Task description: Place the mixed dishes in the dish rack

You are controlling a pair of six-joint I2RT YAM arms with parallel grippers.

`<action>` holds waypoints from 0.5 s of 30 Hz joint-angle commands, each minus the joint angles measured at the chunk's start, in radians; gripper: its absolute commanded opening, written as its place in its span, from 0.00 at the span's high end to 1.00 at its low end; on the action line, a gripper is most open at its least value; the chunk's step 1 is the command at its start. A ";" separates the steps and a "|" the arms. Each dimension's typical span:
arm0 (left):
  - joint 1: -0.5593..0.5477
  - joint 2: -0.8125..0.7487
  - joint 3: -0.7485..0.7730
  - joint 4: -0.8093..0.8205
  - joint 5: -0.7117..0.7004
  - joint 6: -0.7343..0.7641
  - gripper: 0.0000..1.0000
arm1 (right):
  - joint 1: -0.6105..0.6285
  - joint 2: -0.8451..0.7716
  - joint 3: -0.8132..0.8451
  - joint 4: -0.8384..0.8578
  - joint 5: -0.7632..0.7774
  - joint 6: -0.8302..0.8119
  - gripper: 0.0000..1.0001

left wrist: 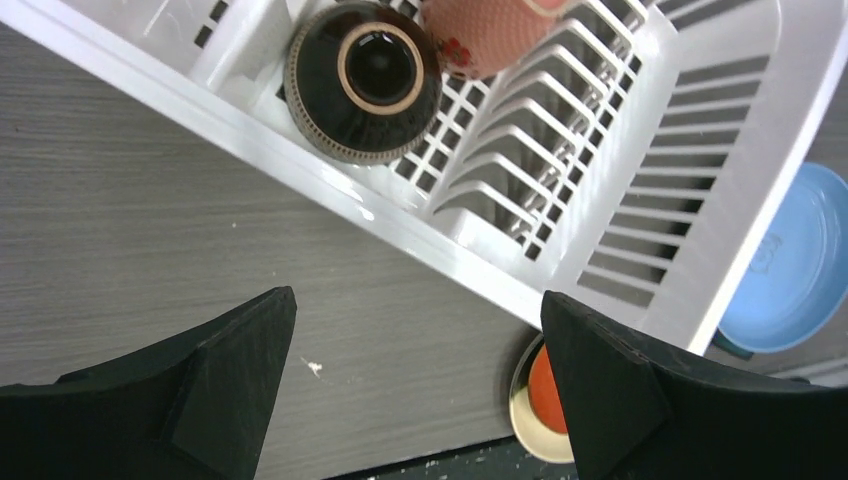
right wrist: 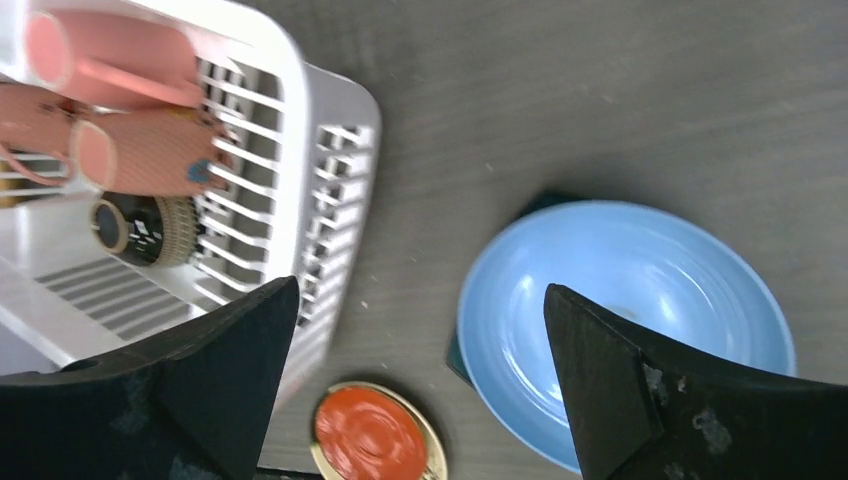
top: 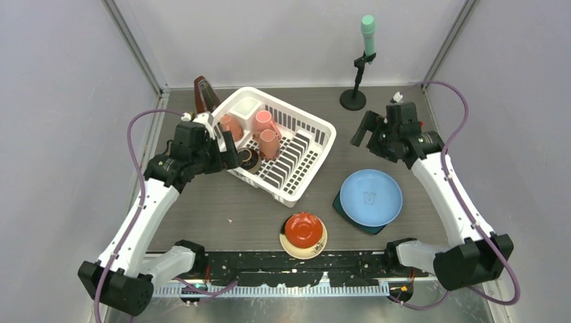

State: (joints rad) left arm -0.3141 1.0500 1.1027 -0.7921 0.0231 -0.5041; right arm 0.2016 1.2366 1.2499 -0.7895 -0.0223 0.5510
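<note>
Nearest you at 6 o'clock, red saucer on cream saucer, then light blue plate on dark teal plate at 4 o'clock, await loading. Farther, at 11 o'clock, your dish rack holds pink mugs and brown bowl; left pincer and right pincer gape empty.

Mugs and bowl in rack, plates right

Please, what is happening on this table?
Two robot arms are loading the dish rack. The pink mugs and the brown bowl are inside. The light blue plate, on the dark teal plate, and the red saucer, on the cream saucer, wait on the table. The left gripper and right gripper are open and empty.
</note>
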 commanded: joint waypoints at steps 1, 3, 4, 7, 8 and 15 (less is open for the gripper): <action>-0.002 -0.089 0.003 -0.089 0.103 0.067 0.03 | -0.005 -0.142 -0.132 -0.113 0.137 0.038 0.00; -0.002 -0.123 -0.006 -0.094 0.114 0.062 0.03 | -0.006 -0.208 -0.186 -0.142 0.179 0.089 0.00; -0.002 -0.138 -0.009 -0.093 0.126 0.058 0.03 | -0.007 -0.228 -0.199 -0.159 0.194 0.102 0.00; -0.002 -0.172 -0.012 -0.088 0.173 0.036 0.04 | -0.009 -0.299 -0.251 -0.260 0.273 0.188 0.00; -0.002 -0.180 -0.017 -0.080 0.203 0.034 0.04 | -0.010 -0.319 -0.259 -0.279 0.290 0.205 0.00; -0.076 -0.207 -0.056 -0.029 0.337 0.047 0.04 | -0.024 -0.418 -0.353 -0.380 0.293 0.353 0.01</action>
State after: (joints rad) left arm -0.3313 0.8547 1.0645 -0.8631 0.2481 -0.4713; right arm 0.1856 0.8593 0.9306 -1.0882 0.2165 0.7856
